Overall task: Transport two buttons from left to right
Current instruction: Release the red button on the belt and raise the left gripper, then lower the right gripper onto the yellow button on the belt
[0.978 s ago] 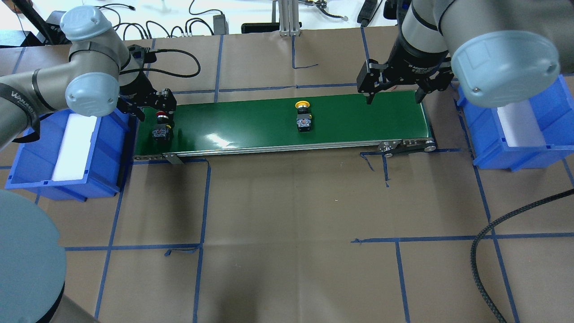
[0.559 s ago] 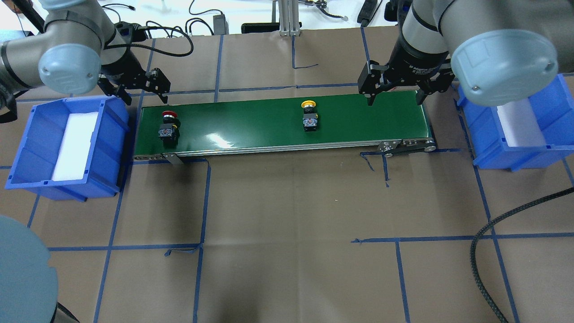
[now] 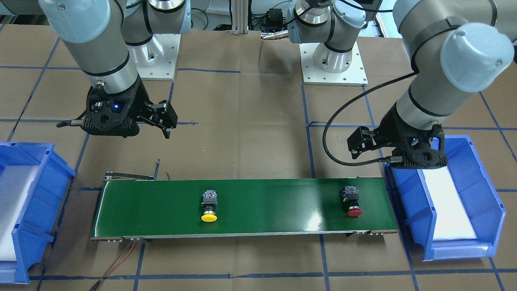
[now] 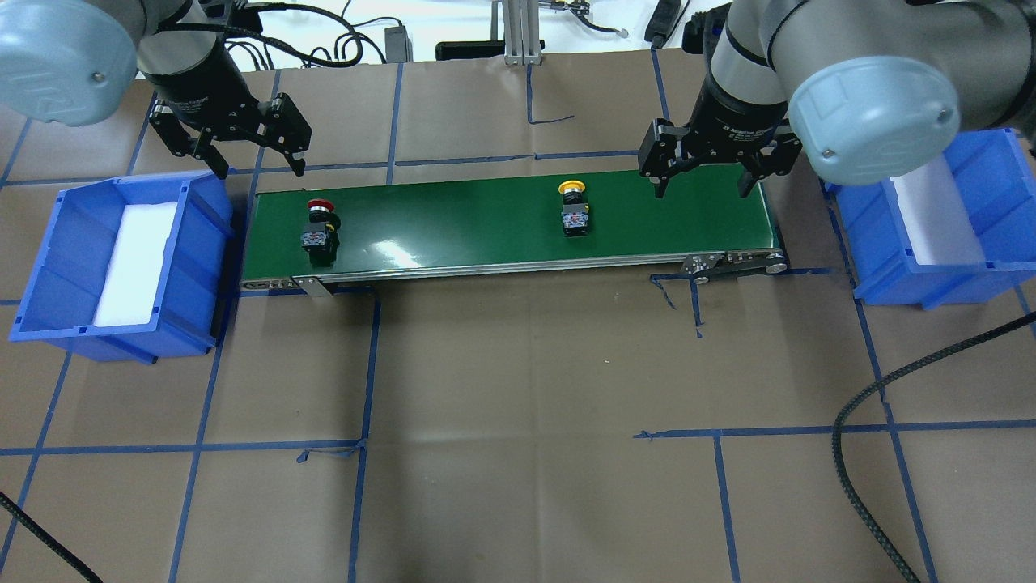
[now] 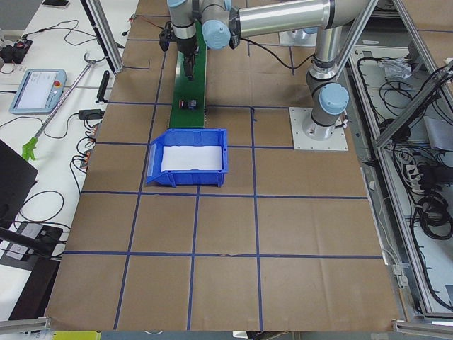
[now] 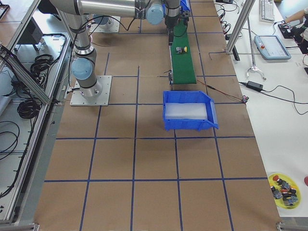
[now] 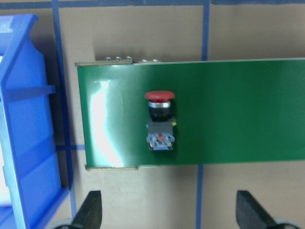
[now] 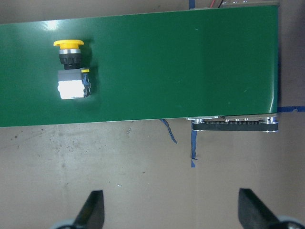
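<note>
On the green belt (image 4: 486, 219), seen from overhead, the red button (image 4: 321, 227) lies near the left end and the yellow button (image 4: 572, 210) just past the middle. Both are on their sides, caps toward the far edge. The left gripper (image 4: 259, 168) hangs raised by the belt's left end, the right gripper (image 4: 702, 190) by its right end; both spread wide, both empty. A second ago the left gripper stood low around the red button; it is now withdrawn, and both buttons sit further right.

Front view: neither gripper touches a button.

Left wrist view: red button alone on the belt, fingers (image 7: 93, 210) wide apart with nothing between.

Right wrist view: yellow button likewise untouched.

Assessment: light, rigid parts. The domed caps are probably slick, so the flat sides of the boxy body look the surer hold.
</note>
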Tool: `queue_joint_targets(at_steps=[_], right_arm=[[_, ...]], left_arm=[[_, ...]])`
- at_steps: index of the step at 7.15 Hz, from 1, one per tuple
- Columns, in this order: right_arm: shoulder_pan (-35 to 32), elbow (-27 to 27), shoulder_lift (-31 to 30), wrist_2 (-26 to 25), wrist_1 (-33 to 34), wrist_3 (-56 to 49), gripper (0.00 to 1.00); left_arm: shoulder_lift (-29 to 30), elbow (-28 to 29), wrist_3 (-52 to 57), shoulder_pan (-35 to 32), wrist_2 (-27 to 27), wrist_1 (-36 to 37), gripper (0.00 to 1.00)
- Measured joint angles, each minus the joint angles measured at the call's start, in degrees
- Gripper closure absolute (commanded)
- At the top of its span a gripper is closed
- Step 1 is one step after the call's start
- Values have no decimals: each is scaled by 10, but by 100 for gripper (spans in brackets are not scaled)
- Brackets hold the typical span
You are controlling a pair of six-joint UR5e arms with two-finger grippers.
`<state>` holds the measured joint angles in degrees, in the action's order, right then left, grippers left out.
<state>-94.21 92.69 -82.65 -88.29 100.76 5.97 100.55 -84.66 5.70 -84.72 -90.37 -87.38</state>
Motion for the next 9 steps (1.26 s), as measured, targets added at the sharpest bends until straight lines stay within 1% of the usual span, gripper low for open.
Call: queue_joint_targets(at_steps=[1,2,3,5,7,9], right_arm=[[0,-3,19,2,3,2,0],[0,-5,39,4,24,3,0],[0,-5,58,5,60,3,0],[-1,-7,98,13,115,5,0],[-1,-10,129,53,141,16,0],[-1,-28,156,73,161,25,0]], left_arm=[[-30,-13,-5,-6,1,-17,0],[-53,-31,-9,-8,1,-26,0],[-65,-49,-13,-8,2,-26,0],[-70,-62,-19,-9,3,-23,0],[-70,-54,-22,-9,2,-21,0],[-71,-50,-31,-10,2,-10,0]])
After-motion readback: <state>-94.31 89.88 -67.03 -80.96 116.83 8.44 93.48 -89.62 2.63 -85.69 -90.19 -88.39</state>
